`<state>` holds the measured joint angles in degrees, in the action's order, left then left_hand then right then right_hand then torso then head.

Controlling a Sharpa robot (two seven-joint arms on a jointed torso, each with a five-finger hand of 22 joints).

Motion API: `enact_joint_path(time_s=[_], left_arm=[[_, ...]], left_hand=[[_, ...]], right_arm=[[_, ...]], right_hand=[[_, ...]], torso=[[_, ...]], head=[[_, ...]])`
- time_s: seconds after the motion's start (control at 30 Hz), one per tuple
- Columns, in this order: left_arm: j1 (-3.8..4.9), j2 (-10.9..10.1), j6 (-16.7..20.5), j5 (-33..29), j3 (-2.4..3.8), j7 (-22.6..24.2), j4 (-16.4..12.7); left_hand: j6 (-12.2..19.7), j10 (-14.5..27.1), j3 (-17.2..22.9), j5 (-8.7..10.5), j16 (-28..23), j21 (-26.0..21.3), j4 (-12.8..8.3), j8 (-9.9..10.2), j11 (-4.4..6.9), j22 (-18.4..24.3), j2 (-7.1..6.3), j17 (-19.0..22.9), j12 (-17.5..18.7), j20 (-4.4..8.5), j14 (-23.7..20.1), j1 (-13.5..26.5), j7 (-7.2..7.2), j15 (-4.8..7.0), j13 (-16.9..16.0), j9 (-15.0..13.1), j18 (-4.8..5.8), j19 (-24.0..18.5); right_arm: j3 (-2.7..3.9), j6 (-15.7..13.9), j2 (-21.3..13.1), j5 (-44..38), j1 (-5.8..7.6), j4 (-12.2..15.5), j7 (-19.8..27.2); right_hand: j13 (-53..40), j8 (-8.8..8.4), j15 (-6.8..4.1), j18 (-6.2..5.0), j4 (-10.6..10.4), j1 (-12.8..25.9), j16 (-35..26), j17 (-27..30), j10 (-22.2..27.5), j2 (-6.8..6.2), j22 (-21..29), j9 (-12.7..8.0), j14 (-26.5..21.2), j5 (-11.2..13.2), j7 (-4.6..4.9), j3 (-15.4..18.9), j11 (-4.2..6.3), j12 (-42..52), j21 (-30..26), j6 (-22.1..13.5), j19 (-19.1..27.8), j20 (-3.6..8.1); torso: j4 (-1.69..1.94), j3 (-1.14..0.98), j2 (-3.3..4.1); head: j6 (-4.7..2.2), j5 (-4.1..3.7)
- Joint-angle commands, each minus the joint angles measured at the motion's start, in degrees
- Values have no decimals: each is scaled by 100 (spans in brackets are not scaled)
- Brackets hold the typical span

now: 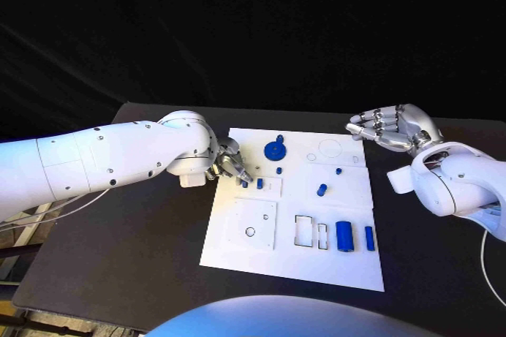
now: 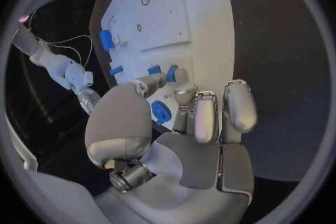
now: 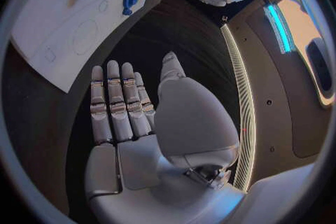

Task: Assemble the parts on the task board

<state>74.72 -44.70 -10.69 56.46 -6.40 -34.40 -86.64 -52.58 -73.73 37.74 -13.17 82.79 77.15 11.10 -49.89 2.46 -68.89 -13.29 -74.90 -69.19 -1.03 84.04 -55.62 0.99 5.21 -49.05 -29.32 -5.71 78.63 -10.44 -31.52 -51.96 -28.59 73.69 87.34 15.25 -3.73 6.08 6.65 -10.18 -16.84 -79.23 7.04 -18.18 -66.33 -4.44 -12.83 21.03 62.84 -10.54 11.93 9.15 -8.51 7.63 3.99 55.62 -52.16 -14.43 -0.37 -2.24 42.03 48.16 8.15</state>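
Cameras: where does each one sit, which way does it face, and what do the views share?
Head view: on the robot's head, looking down at the task board; both arms show.
Left wrist view: behind the left hand, facing the board's blue parts.
Right wrist view: behind the right hand, open off the board's corner.
Shared: the board and the blue round part appear in all three.

Overhead head camera, two wrist cameras

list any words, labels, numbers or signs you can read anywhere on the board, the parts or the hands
None can be read.
The task board carries only outlined shapes, rectangles and circles, with no lettering.
The blue parts, such as the cylinder, show no markings.
The left hand and the right hand show no legible label or brand.
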Motion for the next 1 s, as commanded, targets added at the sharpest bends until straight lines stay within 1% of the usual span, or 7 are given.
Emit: enact_joint_path(time_s=[0.03,0.13,0.23,0.33,0.53,0.73,1.0], left_arm=[[-3,-5,50,-13,0,13,0],[-7,-10,94,-11,1,34,-8],[-9,-16,135,-14,3,51,-19],[-10,-27,183,-18,7,64,-31],[-11,-141,383,-62,80,152,-125],[-1,-342,740,-211,264,350,-304],[22,-421,1352,-416,383,1216,-448]], left_hand=[[-26,13,-294,48,7,-36,123,43,-1,-4,-69,-283,3,17,281,65,42,35,-20,-12,84,7],[-47,8,-777,186,8,-39,378,74,1,-7,-165,-288,6,16,281,81,38,36,-41,-22,85,14],[-60,0,-1177,846,10,-40,554,108,8,-12,-106,-293,7,18,283,28,30,43,-67,-30,86,19],[-66,-5,-1365,953,7,-43,566,125,8,-12,-36,-290,7,23,282,20,27,42,-81,-34,84,20],[-53,38,-1483,946,7,-72,564,142,6,31,47,-290,61,24,282,4,30,43,6,-38,74,-2],[51,204,-1649,901,0,-185,559,172,-24,189,120,-282,217,9,279,-163,66,22,257,-55,39,-92],[924,1587,-1607,828,-376,-1286,505,298,-339,1596,348,281,1131,-183,3,-1286,418,-244,1675,-51,-253,-971]], right_arm=[[1,35,1,13,-1,11,82],[1,35,-1,15,-1,13,81],[1,34,-2,16,-1,13,82],[1,34,-4,17,-1,14,83],[1,33,-9,18,-1,16,82],[1,33,-10,18,-1,15,84],[1,32,-8,18,-1,10,82]], right_hand=[[4,-29,47,-36,13,58,-25,11,17,5,11,-6,-10,6,41,41,-36,-15,-24,-3,47,9],[4,-29,47,-36,13,58,-25,11,17,5,11,-6,-10,6,41,41,-36,-15,-24,-3,47,9],[4,-30,49,-36,13,71,-28,15,19,5,16,-6,-13,6,43,49,-37,-14,-24,-3,51,8],[4,-31,50,-36,11,81,-30,18,21,8,20,-7,-14,5,43,53,-38,-14,-24,-4,55,7],[4,-32,51,-36,11,90,-32,21,22,12,23,-7,-16,5,44,57,-38,-13,-25,-4,58,5],[4,-33,51,-36,12,93,-33,23,22,16,25,-7,-16,4,44,58,-38,-12,-25,-3,61,5],[3,-34,51,-37,19,92,-35,30,21,51,35,-7,-12,1,43,54,-37,-8,-23,1,68,3]], torso=[[-1,1,4],[-3,3,4],[-1,5,1],[-1,2,-3],[-2,2,1],[1,0,-6],[-4,3,-2]], head=[[-3,-3],[-8,-8],[-12,-16],[-17,-13],[-29,-25],[-54,-28],[-108,-49]])
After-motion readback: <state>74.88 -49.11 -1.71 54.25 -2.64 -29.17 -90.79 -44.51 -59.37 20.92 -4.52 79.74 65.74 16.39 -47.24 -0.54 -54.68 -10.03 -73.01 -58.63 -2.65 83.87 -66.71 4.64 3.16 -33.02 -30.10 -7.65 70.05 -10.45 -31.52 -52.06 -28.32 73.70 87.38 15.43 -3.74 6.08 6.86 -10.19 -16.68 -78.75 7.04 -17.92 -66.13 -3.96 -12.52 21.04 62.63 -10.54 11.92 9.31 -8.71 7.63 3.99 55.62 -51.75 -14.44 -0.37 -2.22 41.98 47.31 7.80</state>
